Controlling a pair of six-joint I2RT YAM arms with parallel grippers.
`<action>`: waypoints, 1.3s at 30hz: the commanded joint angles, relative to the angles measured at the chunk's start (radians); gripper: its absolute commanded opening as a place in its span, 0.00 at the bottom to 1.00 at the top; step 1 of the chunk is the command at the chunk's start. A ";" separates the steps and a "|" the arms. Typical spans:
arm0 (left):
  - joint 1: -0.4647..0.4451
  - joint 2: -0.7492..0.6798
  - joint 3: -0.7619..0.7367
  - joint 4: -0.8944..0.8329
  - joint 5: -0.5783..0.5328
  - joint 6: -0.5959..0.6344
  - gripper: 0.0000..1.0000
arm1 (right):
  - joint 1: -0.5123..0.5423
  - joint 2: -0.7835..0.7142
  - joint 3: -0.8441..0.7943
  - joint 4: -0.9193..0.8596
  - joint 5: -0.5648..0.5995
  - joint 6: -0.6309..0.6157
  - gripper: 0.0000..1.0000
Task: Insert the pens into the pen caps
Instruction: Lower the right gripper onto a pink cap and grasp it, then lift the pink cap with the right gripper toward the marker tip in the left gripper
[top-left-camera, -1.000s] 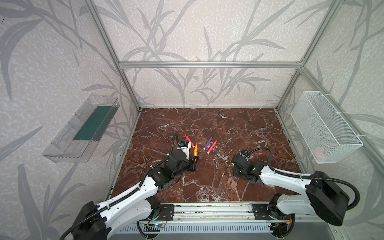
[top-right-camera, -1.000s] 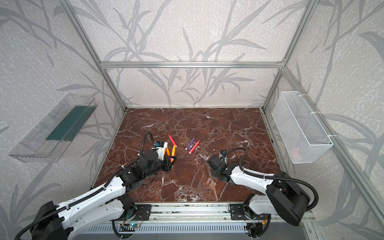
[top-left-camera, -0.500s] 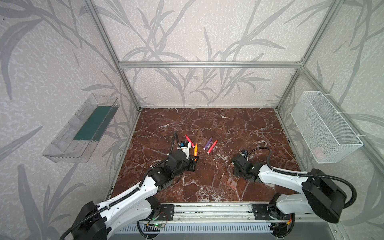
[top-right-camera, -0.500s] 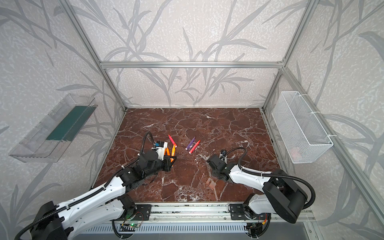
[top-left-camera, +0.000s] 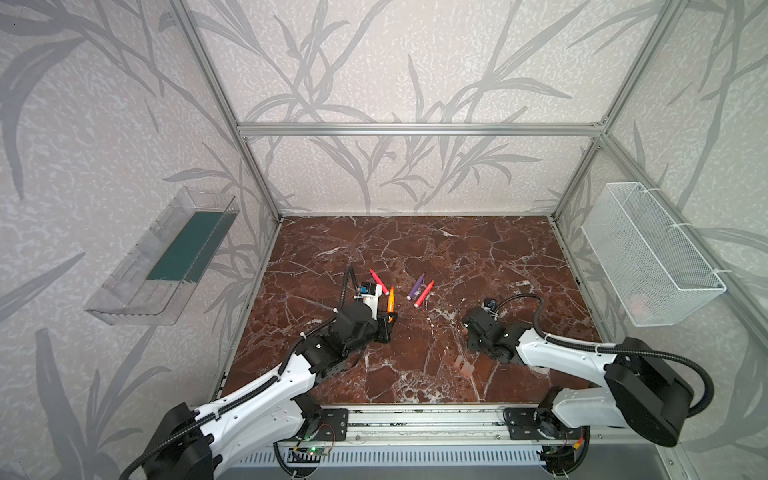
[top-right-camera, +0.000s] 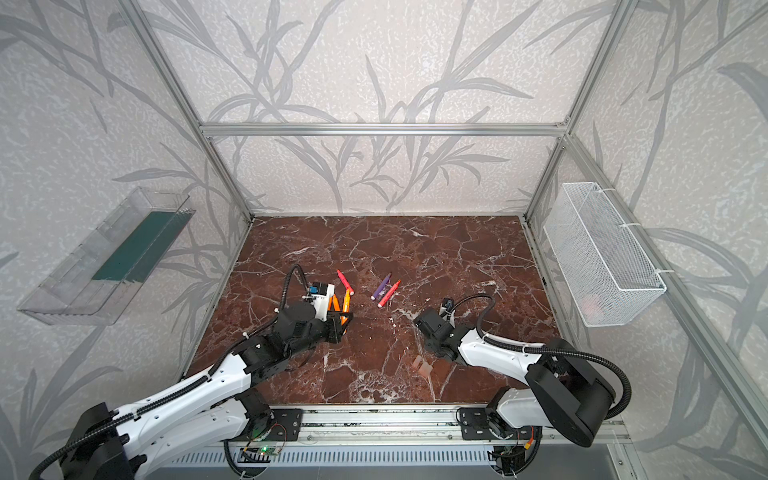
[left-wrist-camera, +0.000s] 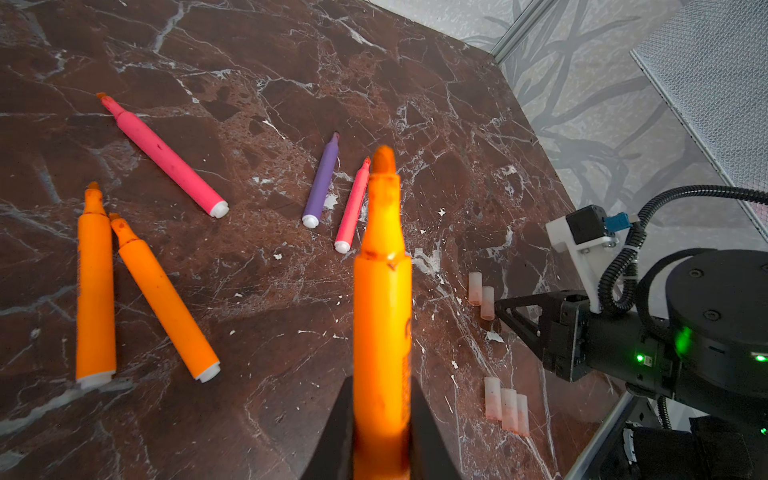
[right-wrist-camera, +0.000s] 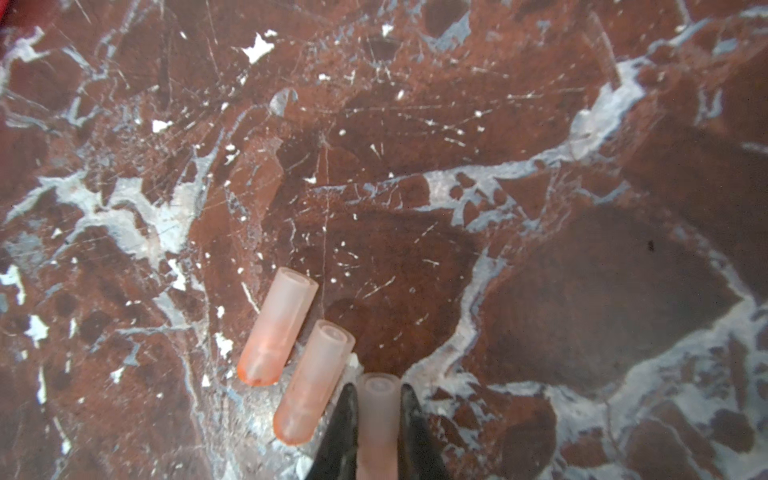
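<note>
Count: 3 orange pens (left-wrist-camera: 95, 291), 2 pink pens (left-wrist-camera: 166, 160), 1 purple pen (left-wrist-camera: 322, 183), 6 total. 5 pen caps (left-wrist-camera: 509, 409) in the left wrist view: a pair plus a trio. Right wrist view shows 3 pen caps; overlap between the two views unclear.

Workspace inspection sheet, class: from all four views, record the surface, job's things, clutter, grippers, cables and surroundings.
Surface: marbled red-brown table.
Job's things: lying loose, two orange pens, pink pen, purple pen, slim red pen, cap pair, cap trio.
Clutter: nothing seen.
Grippers: left gripper shut on third orange pen, clear of the table; right gripper shut on held cap.
Cables: black hoses loop over both wrists.
Surroundings: clear bin on left wall, wire basket on right wall, aluminium frame.
</note>
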 joint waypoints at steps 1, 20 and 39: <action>-0.001 -0.023 -0.014 0.028 0.002 -0.002 0.00 | -0.003 -0.103 -0.027 -0.057 0.035 0.043 0.06; 0.002 0.152 -0.043 0.322 0.276 0.040 0.00 | -0.001 -0.669 -0.087 0.231 -0.095 -0.067 0.00; -0.131 0.312 0.127 0.184 0.047 0.172 0.00 | -0.002 -0.530 -0.042 0.579 -0.201 -0.225 0.00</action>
